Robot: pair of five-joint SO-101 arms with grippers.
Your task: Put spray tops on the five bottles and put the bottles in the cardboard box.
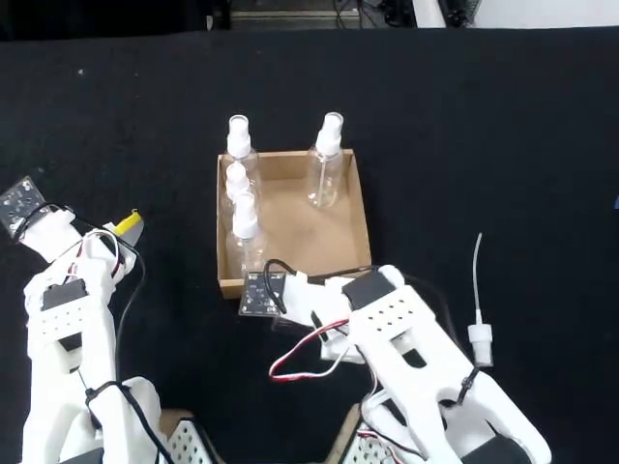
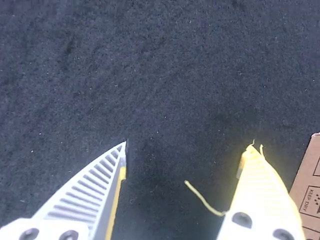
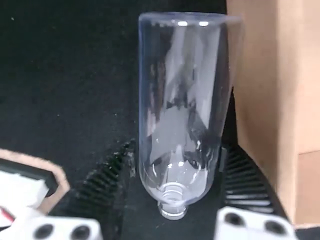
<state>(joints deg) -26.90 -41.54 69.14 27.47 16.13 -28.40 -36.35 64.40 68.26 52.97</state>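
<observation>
The bare bottle, clear and with no spray top, lies between the black fingers of the right hand. The hand is not yet closed on it. Its open neck points back toward the wrist and its base points away. It is just beside the outer wall of the cardboard box; whether they touch is hard to tell. From above, this bottle and the right hand's fingers are hidden under the right arm, which reaches to the near edge of the cardboard box.

Inside the box, a row of three topped bottles stands upright along the left wall. They overlap one another from above, so their clear bodies are hard to tell apart. A fourth topped bottle stands upright in the far right corner. The middle and near right of the box floor are bare.

One loose spray top lies on the table to the right of the right arm, well apart from the box. Its thin dip tube points away from the arms.

The left hand is over the table to the left of the box. Its wrist view shows the left hand spread wide, with nothing between its fingers and dark cloth beneath. A corner of the box is cut off at the frame edge.
</observation>
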